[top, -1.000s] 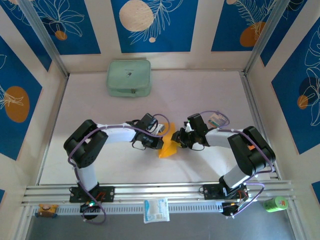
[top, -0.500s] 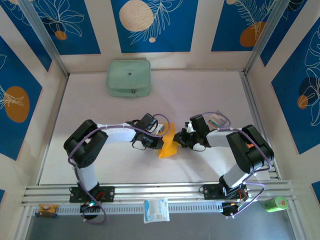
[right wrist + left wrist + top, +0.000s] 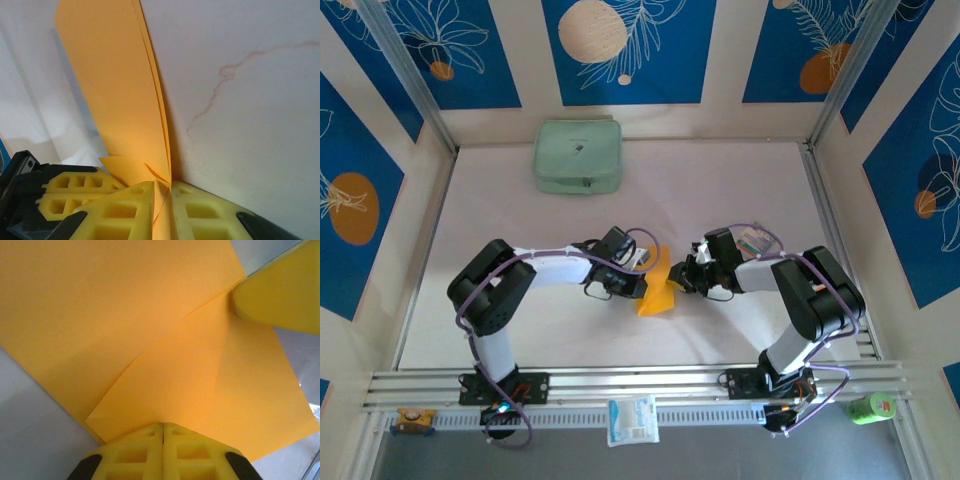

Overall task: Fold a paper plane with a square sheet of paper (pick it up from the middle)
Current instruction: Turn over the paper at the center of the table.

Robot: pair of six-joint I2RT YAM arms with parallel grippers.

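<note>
Comparing with a second ago, the right arm's elbow has drawn slightly inward, while the left end effector and the orange-yellow sheet of paper have stayed put. The left end effector is clamped on the sheet and the right one is still partly open around it, near the middle of the surface, slightly toward its near edge. From above, the wrist housings hide the fingertips. Up close, the sheet's outer edges are cut off, and its overlapping layers cannot be counted.
</note>
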